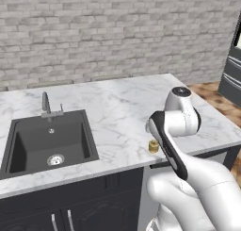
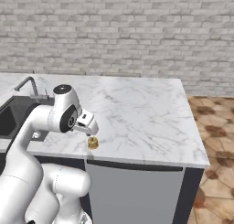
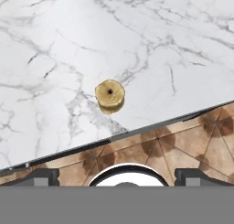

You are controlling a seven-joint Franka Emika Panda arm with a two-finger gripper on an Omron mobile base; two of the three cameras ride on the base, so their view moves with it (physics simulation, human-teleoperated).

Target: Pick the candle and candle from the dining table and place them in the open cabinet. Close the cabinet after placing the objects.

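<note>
Marble top of the dining table (image 1: 117, 107), white with grey veins, brick wall behind. One candle (image 3: 109, 96) stands upright on it, a short yellowish stub with a dark wick hole, close to the front edge; it also shows at (image 1: 153, 146) and (image 2: 93, 143). My gripper (image 3: 117, 173) hangs over the candle, clear of it, fingers (image 3: 43, 175) spread wide, nothing between them. Seen from the right base, my hand sits just above and slightly left of the candle. Black sink (image 1: 47, 143) set into the table, well left of the candle, with a metal tap (image 1: 46, 104) at its back rim. Brown tiled floor (image 2: 215, 127) lies past the table's right end.
</note>
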